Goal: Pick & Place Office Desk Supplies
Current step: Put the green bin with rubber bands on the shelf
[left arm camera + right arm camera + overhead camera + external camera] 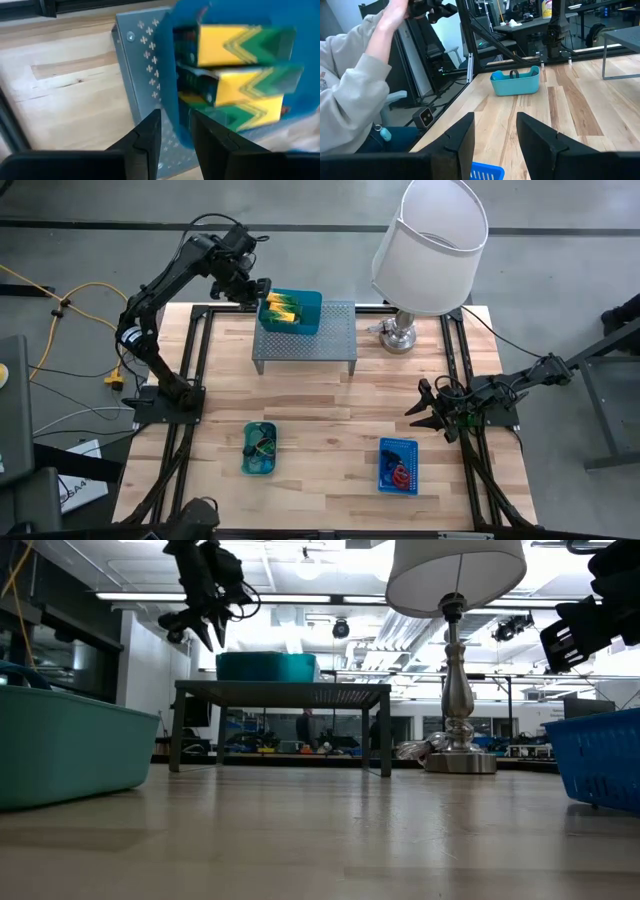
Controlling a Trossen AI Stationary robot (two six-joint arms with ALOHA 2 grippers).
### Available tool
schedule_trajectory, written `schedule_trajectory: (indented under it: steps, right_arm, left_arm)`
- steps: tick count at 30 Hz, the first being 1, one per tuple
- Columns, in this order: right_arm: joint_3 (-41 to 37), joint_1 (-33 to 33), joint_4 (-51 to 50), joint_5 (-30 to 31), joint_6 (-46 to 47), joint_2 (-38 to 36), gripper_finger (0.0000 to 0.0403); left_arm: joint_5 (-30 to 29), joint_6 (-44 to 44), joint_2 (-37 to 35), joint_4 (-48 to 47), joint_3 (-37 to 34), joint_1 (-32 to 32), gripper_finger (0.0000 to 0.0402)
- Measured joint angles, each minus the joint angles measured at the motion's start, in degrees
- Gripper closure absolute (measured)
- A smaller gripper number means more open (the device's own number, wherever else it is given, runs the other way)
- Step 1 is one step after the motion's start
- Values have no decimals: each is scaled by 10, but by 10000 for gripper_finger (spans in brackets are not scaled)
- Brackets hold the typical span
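1. My left gripper (262,287) hangs at the far left corner of the table, just above the left edge of the teal tray (291,312) that sits on the grey riser shelf (305,340).
2. Left wrist view: the two dark fingers (145,142) stand a narrow gap apart, with nothing between them. The tray's edge shows just beyond the tips; I cannot tell whether they touch it.
3. That tray holds three yellow-green crayon boxes (235,70), stacked side by side.
4. My right gripper (428,416) waits by the right edge of the table, above the wood, pointing inward. Its fingers are partly open and empty.
5. A second teal tray (259,448) sits on the near left part of the tabletop, with band loops (262,445) inside; red and green ones show, and the rest I cannot sort out.
6. A blue mesh basket (398,465) sits on the near right part, just in front of the right gripper, with a red loop (401,474) in it.
7. The white-shaded lamp (428,242) stands at the far right, beside the shelf.
8. Right wrist view: a person in a grey sleeve (355,95) sits beyond the table's edge, arm raised.
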Motion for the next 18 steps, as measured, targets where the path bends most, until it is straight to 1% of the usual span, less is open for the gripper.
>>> schedule_trajectory:
  steps: [3,7,9,15,18]
  right_arm:
    - [0,0,0,0,0,0,269]
    - [0,0,0,0,0,0,269]
    - [0,0,0,0,0,0,269]
    - [0,0,0,0,0,0,269]
    - [0,0,0,0,0,0,269]
  left_arm:
    - [-1,45,-10,-29,0,-15,303]
    - [-2,82,-26,-49,0,-58,303]
    - [-10,89,-37,-49,0,-88,303]
    - [-67,91,-58,-50,0,-182,303]
    - [-77,81,-62,-60,0,-231,303]
